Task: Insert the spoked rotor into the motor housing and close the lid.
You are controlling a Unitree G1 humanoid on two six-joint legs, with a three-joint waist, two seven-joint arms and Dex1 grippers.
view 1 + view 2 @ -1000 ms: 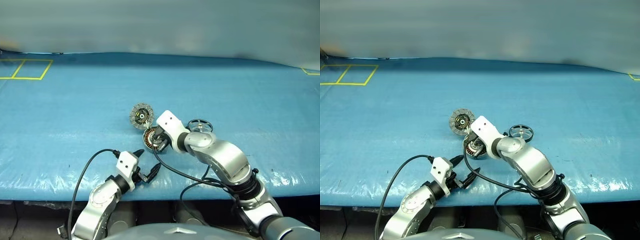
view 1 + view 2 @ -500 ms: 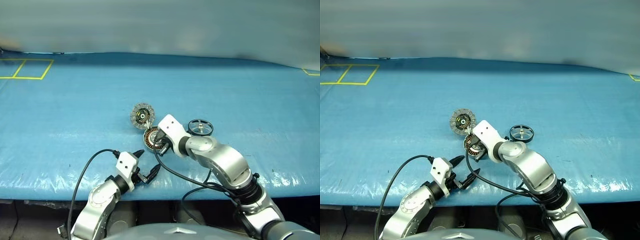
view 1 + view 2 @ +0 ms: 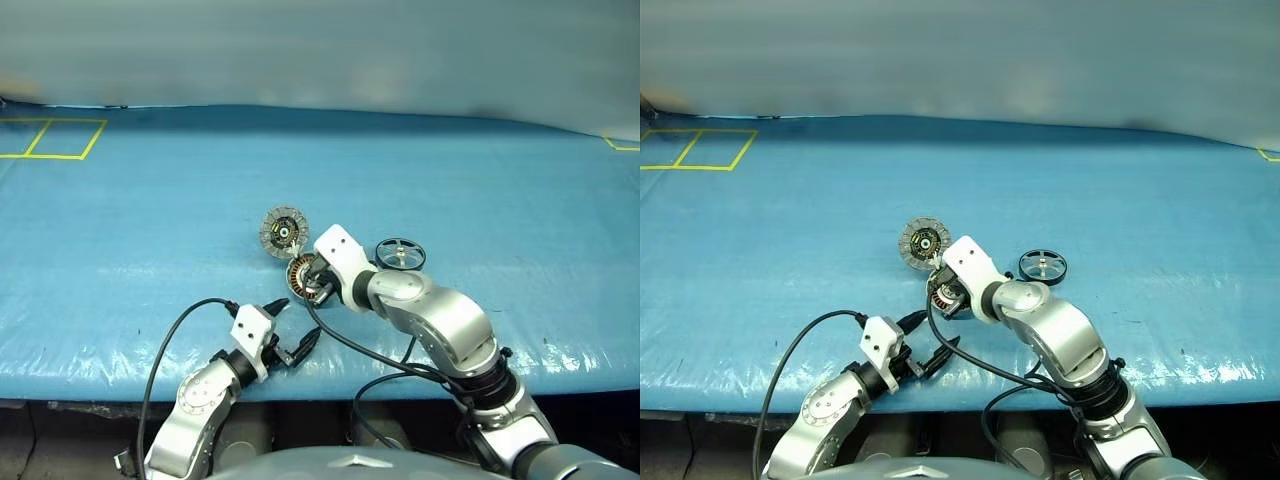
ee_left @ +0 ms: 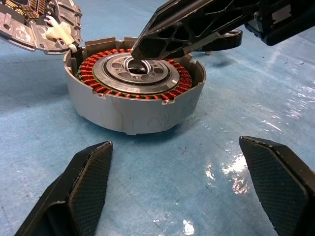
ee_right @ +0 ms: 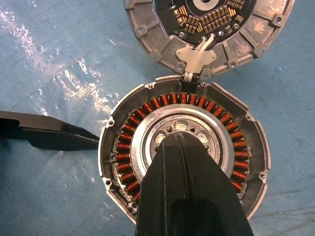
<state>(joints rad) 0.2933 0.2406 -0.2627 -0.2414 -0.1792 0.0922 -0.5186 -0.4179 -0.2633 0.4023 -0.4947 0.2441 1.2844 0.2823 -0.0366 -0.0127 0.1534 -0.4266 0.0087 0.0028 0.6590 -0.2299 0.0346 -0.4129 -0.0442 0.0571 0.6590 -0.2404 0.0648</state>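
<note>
One spoked rotor [image 3: 400,252] lies beside one motor housing [image 4: 134,93], lid [image 3: 283,231] open. Right gripper [image 5: 183,142], closed empty, blocks its centre; left gripper [image 4: 177,172] gapes empty nearby.

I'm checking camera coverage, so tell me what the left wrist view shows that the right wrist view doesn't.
Left wrist view alone: both fingers of the left pincer, spread open before the motor housing, and the housing's outer wall. Right wrist view alone: a top-down look at most of the ring of windings. Both share: the open lid, the right pincer, shut, over the housing's centre.
</note>
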